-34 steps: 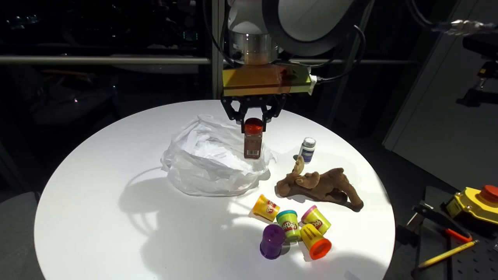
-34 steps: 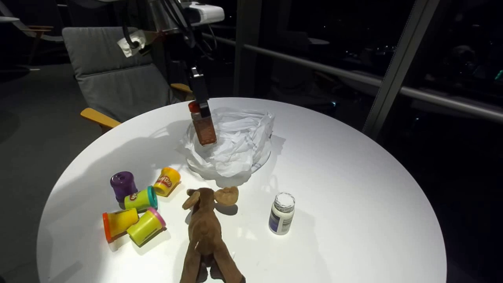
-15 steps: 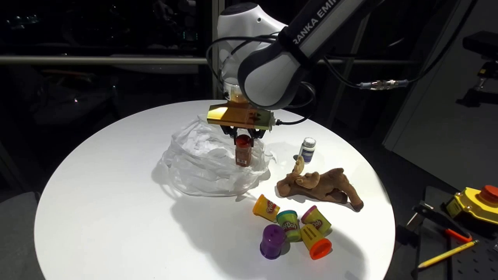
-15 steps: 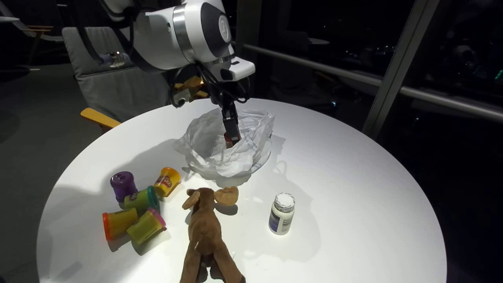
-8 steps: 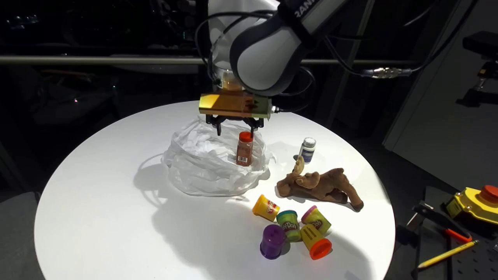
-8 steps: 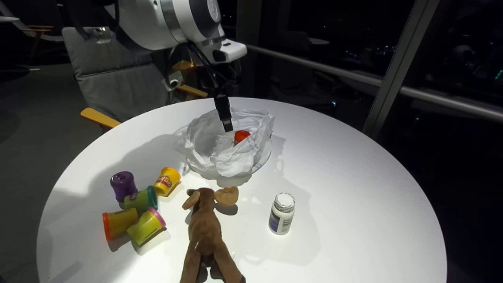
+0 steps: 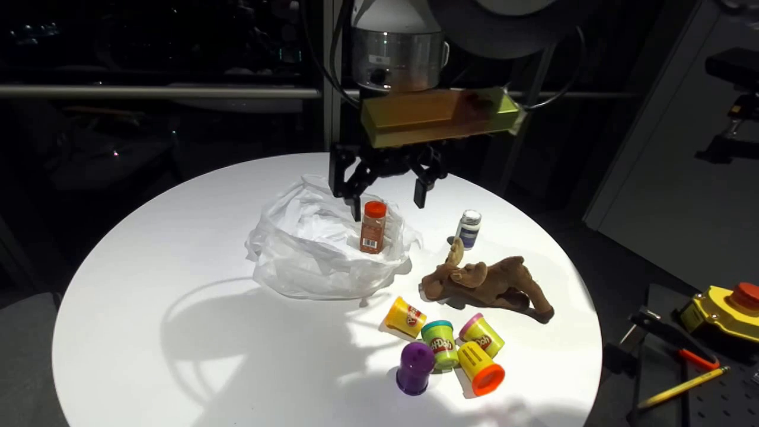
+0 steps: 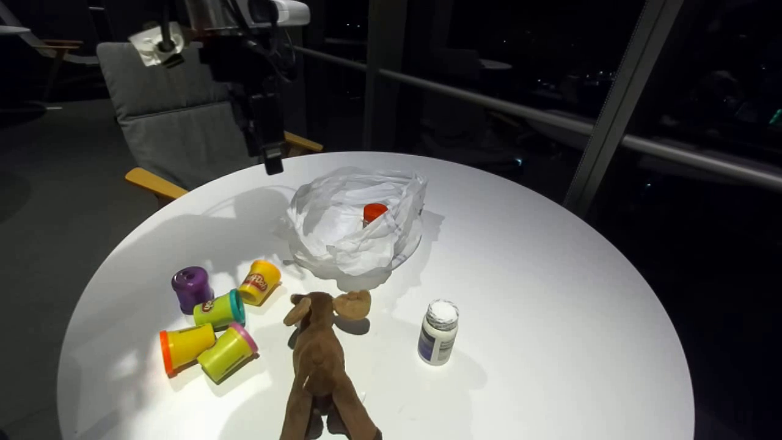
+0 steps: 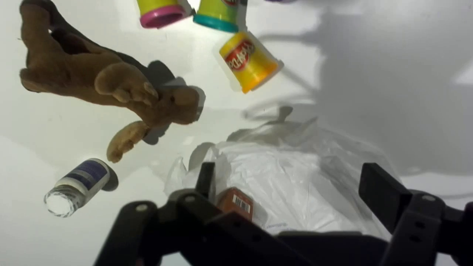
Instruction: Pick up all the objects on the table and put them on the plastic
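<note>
Your round white desk [image 7: 130, 255] carries seven loose objects in both exterior views, with an eighth already bagged. The plastic bag [image 7: 314, 273], mid-frame in an exterior view, gapes upward, likely so you can load it from above. Your tool [image 7: 388, 203] hangs in the upper middle, fingers spread wide, with nothing in its grasp. The toy moose [image 8: 317, 360], lower middle in an exterior view, lies sprawled, its floppy legs probably allowing little else. The red-capped jar [image 7: 372, 231] stands inside the bag, near its right side, apparently where the task wants it. The white bottle [image 8: 438, 333], lower right of centre, stands upright on its base. Five tubs [image 8: 217, 311] bunch at lower left, most tipped onto rounded sides that could roll.

In an exterior view the desk's rim [image 7: 80, 284] sweeps round at far left, leaving you room to swing. The bag's crumpled edge could snag a low crossing. The moose's hind legs reach toward the rim at right. The yellow tub [image 8: 258, 282] nearest the bag, just beside the rest, looks your easiest reach.
</note>
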{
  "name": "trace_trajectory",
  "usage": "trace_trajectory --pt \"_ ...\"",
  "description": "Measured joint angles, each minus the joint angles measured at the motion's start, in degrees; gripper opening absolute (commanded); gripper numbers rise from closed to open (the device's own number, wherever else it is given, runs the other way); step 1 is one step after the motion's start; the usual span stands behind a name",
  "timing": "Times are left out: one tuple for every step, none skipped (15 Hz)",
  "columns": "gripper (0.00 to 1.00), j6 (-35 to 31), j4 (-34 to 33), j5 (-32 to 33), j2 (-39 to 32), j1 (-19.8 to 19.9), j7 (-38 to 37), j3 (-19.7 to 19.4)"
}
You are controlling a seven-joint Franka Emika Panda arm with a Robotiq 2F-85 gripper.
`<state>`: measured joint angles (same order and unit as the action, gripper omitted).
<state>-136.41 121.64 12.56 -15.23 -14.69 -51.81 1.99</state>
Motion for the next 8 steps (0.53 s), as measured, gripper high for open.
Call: trace_trajectory --pt "1.0 0.1 2.8 -1.2 1.6 0.0 2.2 0.9" --pt "1.0 -0.2 5.5 -3.0 2.9 0.1 4.4 1.9" --pt "1.0 -1.1 7.9 -5.0 3.8 0.1 6.1 2.7" --pt "1.0 -2.7 10.2 -6.8 4.3 0.1 7.4 3.3" --pt "1.0 -4.1 12.0 -8.1 4.5 0.1 8.1 3.8" --pt "1.0 -5.7 13.8 -8.7 4.5 0.1 8.2 4.2" --pt "1.0 -7.4 15.5 -8.7 4.3 0.1 8.1 4.4" --pt "1.0 -9.6 17.0 -8.6 4.0 -0.1 7.7 4.4"
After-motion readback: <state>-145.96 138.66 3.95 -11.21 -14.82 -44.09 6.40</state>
